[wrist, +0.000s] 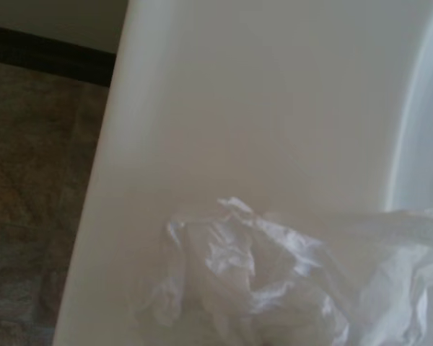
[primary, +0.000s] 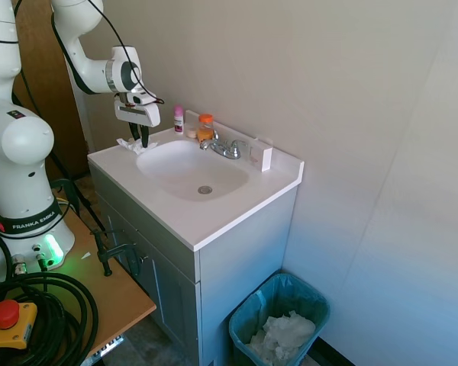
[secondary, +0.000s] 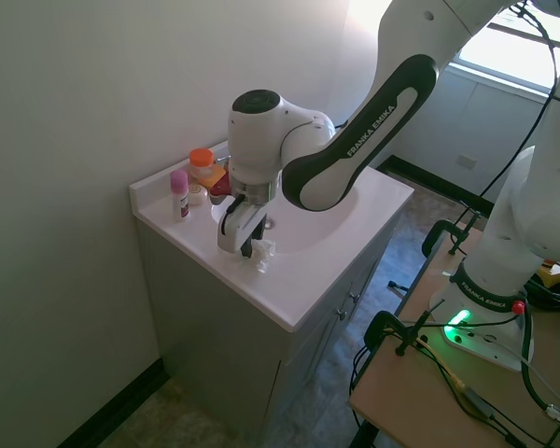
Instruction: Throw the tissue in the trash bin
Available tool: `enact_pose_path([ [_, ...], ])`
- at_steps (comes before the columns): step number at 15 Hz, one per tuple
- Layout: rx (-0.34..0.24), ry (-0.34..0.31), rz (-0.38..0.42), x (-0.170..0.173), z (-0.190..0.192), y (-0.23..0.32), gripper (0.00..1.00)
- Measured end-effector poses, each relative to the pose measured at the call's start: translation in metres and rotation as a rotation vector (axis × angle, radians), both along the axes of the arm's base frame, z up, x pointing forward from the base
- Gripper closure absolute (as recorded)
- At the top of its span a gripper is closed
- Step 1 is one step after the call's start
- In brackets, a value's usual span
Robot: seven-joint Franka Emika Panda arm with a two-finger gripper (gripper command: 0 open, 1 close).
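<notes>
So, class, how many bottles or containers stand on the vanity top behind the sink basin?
2 clearly: a pink-capped bottle at the back edge by the wall, and an orange-lidded container beside it, next to the faucet. Something small sits between them; more may hide behind the arm.

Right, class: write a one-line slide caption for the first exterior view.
End effector down at the tissue on the vanity top; bin below.

A white vanity counter [primary: 214,217] holds an oval sink [primary: 192,171] with a round drain [primary: 204,190]. Behind the sink stands a chrome faucet [primary: 225,149]. Left of the faucet are an orange-capped bottle [primary: 205,126] and a pink-capped bottle [primary: 179,119]; right of it, a small white box [primary: 261,155]. Below the sink is a grey cabinet [primary: 168,286].
</notes>
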State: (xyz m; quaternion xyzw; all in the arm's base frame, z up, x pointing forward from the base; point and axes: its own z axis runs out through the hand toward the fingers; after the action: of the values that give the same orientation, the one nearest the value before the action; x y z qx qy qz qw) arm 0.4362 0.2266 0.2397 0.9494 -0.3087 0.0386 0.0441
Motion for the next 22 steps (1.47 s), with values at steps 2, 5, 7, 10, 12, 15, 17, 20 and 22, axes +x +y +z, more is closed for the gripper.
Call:
enact_pose_path([
  [2,0.004,0.001,-0.009,0.001,0.001,-0.002,1.0],
  [5,0.023,-0.047,-0.052,0.012,0.011,-0.014,1.0],
  [7,0.036,-0.097,-0.098,0.024,0.029,-0.03,1.0],
  [10,0.056,-0.185,-0.175,0.04,0.075,-0.067,1.0],
  [12,0.084,-0.242,-0.243,0.047,0.111,-0.109,1.0],
  [15,0.116,-0.32,-0.374,0.045,0.151,-0.199,1.0],
  [17,0.138,-0.364,-0.479,0.041,0.159,-0.262,1.0],
  [20,0.162,-0.409,-0.623,0.033,0.156,-0.344,1.0],
  [22,0.179,-0.422,-0.708,0.026,0.149,-0.393,1.0],
])
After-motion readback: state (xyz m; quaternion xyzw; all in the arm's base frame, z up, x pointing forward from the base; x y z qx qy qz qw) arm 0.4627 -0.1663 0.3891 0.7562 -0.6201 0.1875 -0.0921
